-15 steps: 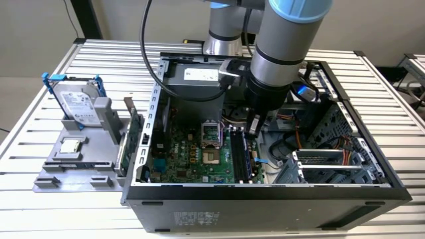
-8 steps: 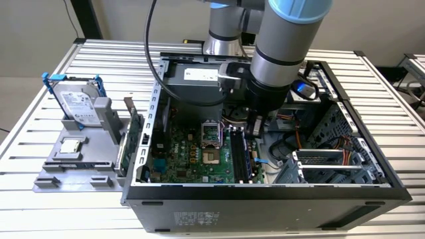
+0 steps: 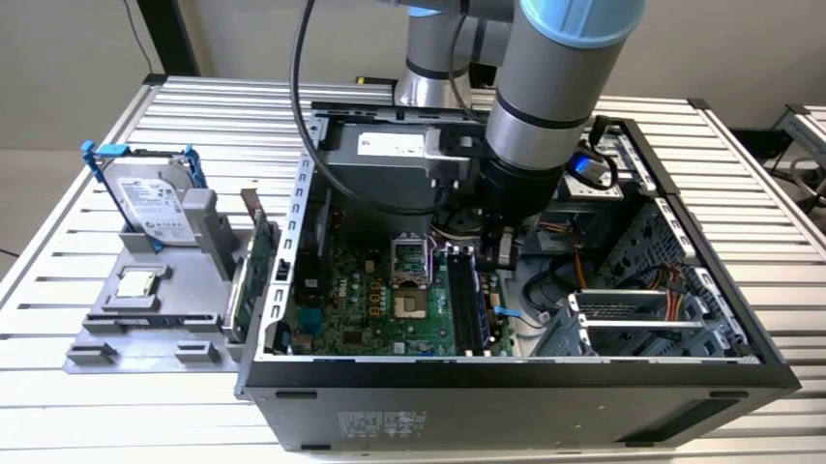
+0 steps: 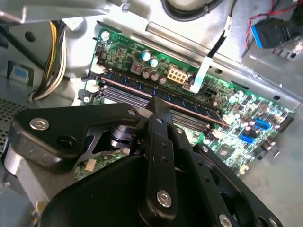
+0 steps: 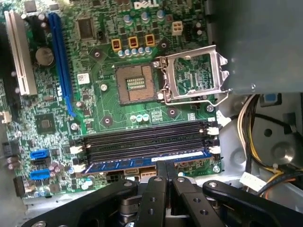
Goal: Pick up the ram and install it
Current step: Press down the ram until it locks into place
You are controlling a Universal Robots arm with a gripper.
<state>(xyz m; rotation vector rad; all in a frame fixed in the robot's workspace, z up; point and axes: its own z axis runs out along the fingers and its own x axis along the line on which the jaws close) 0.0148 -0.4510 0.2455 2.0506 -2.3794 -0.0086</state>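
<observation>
Black two-finger gripper (image 5: 164, 166) clenched, fingertips pressing on the long dark-blue ram stick (image 5: 142, 163) in the outermost black motherboard slot; judge: push straight down, evenly, until latches catch.

White lettering on motherboard (image 5: 144, 4); printed label on hard drive (image 3: 153, 203).

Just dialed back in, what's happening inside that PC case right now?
The arm has reached down into the open black computer case, with its black gripper directly over the long, narrow bluish RAM stick. That stick lies in the outermost of the black memory slots on the green motherboard, and the gripper fingers are closed together at the stick's upper edge. The other slots look empty. The processor socket sits open nearby.
</observation>
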